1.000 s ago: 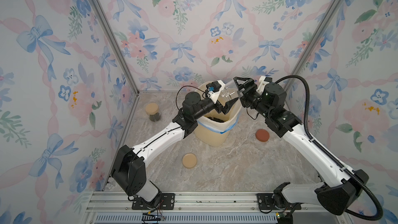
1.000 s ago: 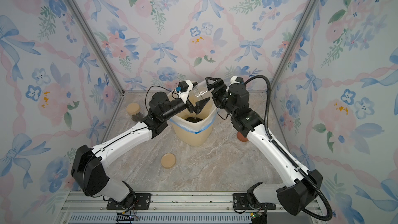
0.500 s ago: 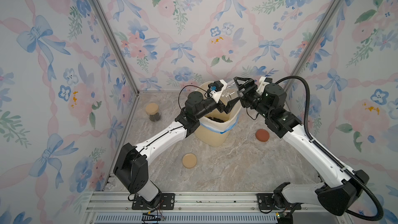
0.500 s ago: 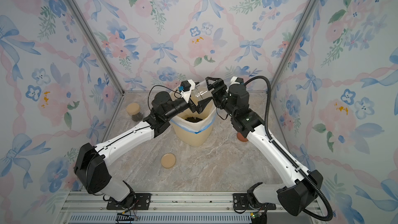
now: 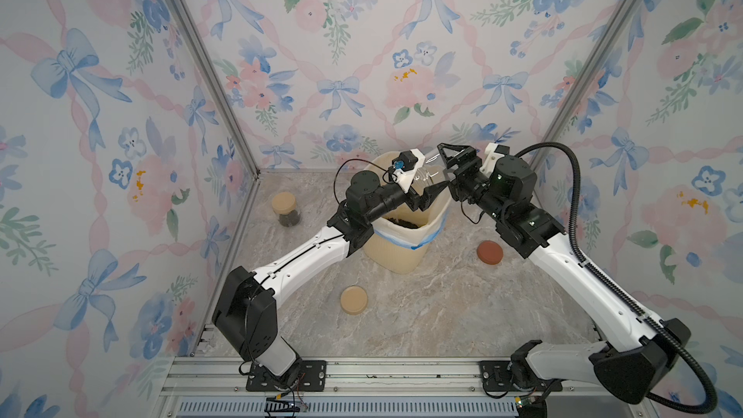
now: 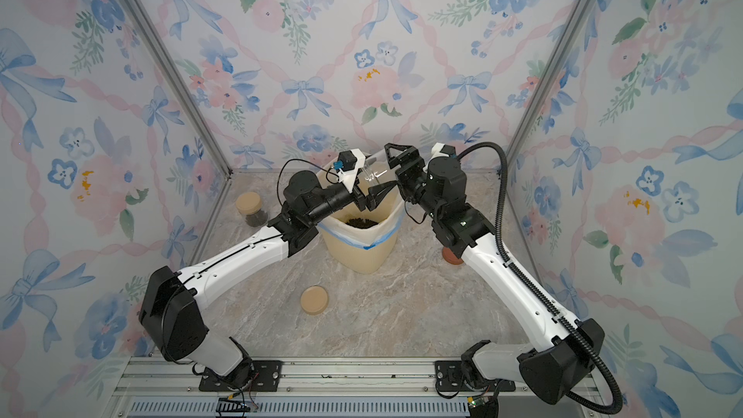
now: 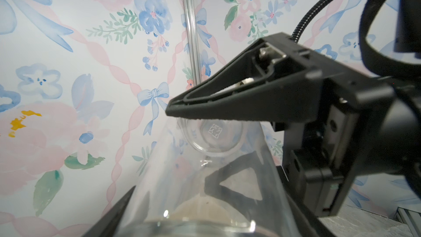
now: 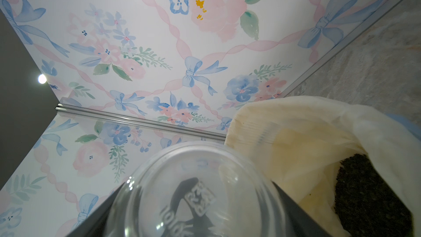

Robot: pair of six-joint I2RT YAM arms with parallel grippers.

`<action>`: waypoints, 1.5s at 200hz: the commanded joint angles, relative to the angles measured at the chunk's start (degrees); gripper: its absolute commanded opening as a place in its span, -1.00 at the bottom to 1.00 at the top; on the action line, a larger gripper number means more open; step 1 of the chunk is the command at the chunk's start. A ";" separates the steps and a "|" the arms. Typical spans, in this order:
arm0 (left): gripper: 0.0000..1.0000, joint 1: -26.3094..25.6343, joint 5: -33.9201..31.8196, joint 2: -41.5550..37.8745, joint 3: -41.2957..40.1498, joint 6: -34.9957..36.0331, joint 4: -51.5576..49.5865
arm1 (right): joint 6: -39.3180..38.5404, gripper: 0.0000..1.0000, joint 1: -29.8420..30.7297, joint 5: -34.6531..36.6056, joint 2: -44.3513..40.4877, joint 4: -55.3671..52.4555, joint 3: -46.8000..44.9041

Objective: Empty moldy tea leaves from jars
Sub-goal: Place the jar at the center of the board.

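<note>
An empty clear glass jar [image 5: 428, 174] [image 6: 374, 174] hangs tilted over the cream bin [image 5: 406, 247]. My right gripper [image 5: 436, 170] [image 8: 198, 192] is shut on its base end. My left gripper [image 5: 420, 199] [image 7: 205, 201] has its fingers against the glass at the mouth end. In the left wrist view the jar [image 7: 205, 167] fills the space between my fingers. Moldy tea leaves [image 5: 402, 222] [image 8: 369, 197] lie heaped in the bin's white liner. A second jar [image 5: 286, 211] [image 6: 251, 211], tan-lidded with dark leaves inside, stands at the back left.
A tan lid [image 5: 354, 300] [image 6: 314, 300] lies on the marble floor in front of the bin. A reddish-brown lid [image 5: 489, 252] lies right of the bin, under my right arm. Flowered walls close in on three sides.
My left gripper has stayed at the jar's mouth end and its jaws have closed in on the glass. The right arm and the jar have stayed put.
</note>
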 commanded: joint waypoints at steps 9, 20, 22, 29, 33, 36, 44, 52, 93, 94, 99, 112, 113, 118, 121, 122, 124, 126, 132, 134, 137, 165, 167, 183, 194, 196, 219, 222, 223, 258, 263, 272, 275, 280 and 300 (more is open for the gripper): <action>0.34 0.15 -1.29 0.60 1.06 -0.26 1.80 | 1.71 0.48 0.57 -1.23 -2.71 3.88 -0.02; 0.29 0.15 -2.15 0.35 1.02 0.01 2.04 | 2.11 0.49 0.57 -1.47 -2.71 3.85 -0.24; 0.29 0.15 -2.28 0.30 1.02 -0.05 2.08 | 2.19 0.50 0.57 -1.49 -2.67 3.87 -0.27; 0.26 0.22 -2.61 0.25 1.11 0.21 2.13 | 2.74 0.52 0.57 -1.76 -2.71 3.80 -0.30; 0.24 0.27 -2.75 0.29 1.19 0.23 2.17 | 3.02 0.53 0.56 -1.98 -2.65 3.78 -0.40; 0.22 0.32 -2.86 0.25 1.26 0.27 2.22 | 3.25 0.55 0.57 -2.17 -2.67 3.79 -0.38; 0.18 0.48 -3.01 0.25 1.49 0.27 2.39 | 3.61 0.61 0.56 -2.58 -2.63 3.81 -0.59; 0.13 0.63 -3.06 0.23 1.75 0.23 2.56 | 3.80 0.69 0.56 -2.88 -2.63 3.56 -0.58; 0.03 1.68 -3.30 0.11 3.17 -0.18 2.97 | 3.28 0.98 0.66 -3.53 -2.98 1.93 -0.39; 0.03 1.71 -3.27 0.11 3.19 -0.22 3.01 | 3.23 0.97 0.66 -3.57 -2.98 1.90 -0.38; 0.02 1.88 -3.16 0.06 3.28 -0.25 3.10 | 3.19 0.96 0.67 -3.60 -2.98 1.92 -0.36; 0.02 2.16 -3.00 -0.02 3.34 -0.44 3.13 | 3.19 0.95 0.59 -3.71 -2.98 1.82 -0.28; 0.02 2.17 -2.99 -0.09 3.37 -0.48 3.14 | 3.19 0.95 0.58 -3.70 -2.98 1.84 -0.28; 0.02 2.32 -2.91 -0.08 3.37 -0.47 3.15 | 3.17 0.95 0.57 -3.70 -2.98 1.85 -0.28; 0.02 2.38 -2.89 -0.12 3.39 -0.43 3.16 | 3.18 0.95 0.57 -3.71 -2.98 1.78 -0.16; 0.02 2.41 -2.89 -0.13 3.39 -0.43 3.20 | 3.19 0.95 0.57 -3.79 -2.98 1.78 -0.17; 0.02 2.43 -2.89 -0.15 3.37 -0.43 3.22 | 3.19 0.95 0.57 -3.85 -2.98 1.73 -0.18; 0.02 2.48 -2.89 -0.15 3.37 -0.36 3.23 | 3.19 0.95 0.57 -3.84 -2.91 1.65 -0.19; 0.02 2.54 -2.95 -0.34 3.30 -0.27 3.25 | 3.19 0.95 0.53 -3.93 -2.89 1.46 -0.11; 0.01 2.57 -3.03 -0.37 3.30 -0.26 3.23 | 3.19 0.95 0.49 -3.95 -2.89 1.39 -0.15; 0.01 2.61 -3.14 -0.47 3.23 -0.25 3.27 | 3.19 0.95 0.48 -3.95 -2.88 1.32 -0.09; 0.02 3.68 -4.31 -1.81 2.37 -0.08 3.28 | 3.19 0.95 0.47 -4.31 -3.27 0.81 -0.36; 0.02 3.82 -4.41 -1.88 2.28 -0.10 3.24 | 3.19 0.95 0.41 -4.35 -3.31 0.85 -0.47; 0.02 5.33 -4.80 -3.14 1.51 -0.37 3.23 | 3.19 0.95 0.22 -4.65 -3.72 0.82 -1.29; 0.02 6.77 -4.91 -4.12 0.83 -0.89 3.23 | 3.28 0.95 0.13 -4.74 -3.93 1.13 -1.75; 0.02 7.04 -4.82 -4.42 0.73 -0.94 3.27 | 3.28 0.95 0.13 -4.74 -3.92 1.11 -1.85; 0.01 10.26 -5.04 -6.59 -0.87 -1.72 3.28 | 3.08 0.95 0.18 -5.32 -3.67 1.28 -2.20; 0.01 10.62 -5.12 -6.98 -1.15 -1.79 3.31 | 2.94 0.95 0.15 -5.38 -3.63 1.27 -2.07; 0.01 10.70 -5.15 -7.08 -1.25 -1.77 3.31 | 2.89 0.95 0.14 -5.46 -3.61 1.26 -2.01; 0.01 16.22 -6.89 -11.38 -5.25 -3.43 2.99 | 0.67 0.95 0.13 -5.93 -2.76 -0.06 -0.87; 0.02 16.88 -7.02 -12.06 -6.06 -3.73 2.84 | 0.60 0.95 0.13 -6.10 -2.64 -0.24 -0.78; 0.02 18.66 -6.84 -13.34 -7.57 -4.44 2.44 | 0.56 0.95 0.13 -6.43 -2.32 -0.34 -0.69; 0.02 19.22 -6.96 -13.78 -8.17 -4.55 2.29 | 0.57 0.95 0.13 -6.59 -2.21 -0.34 -0.65; 0.02 19.95 -7.21 -14.60 -9.25 -4.80 2.23 | 0.41 0.95 0.17 -6.81 -2.05 -0.34 -0.58; 0.02 22.77 -8.19 -18.05 -13.41 -5.35 1.42 | -0.08 0.95 0.20 -7.58 -1.34 -0.29 -0.41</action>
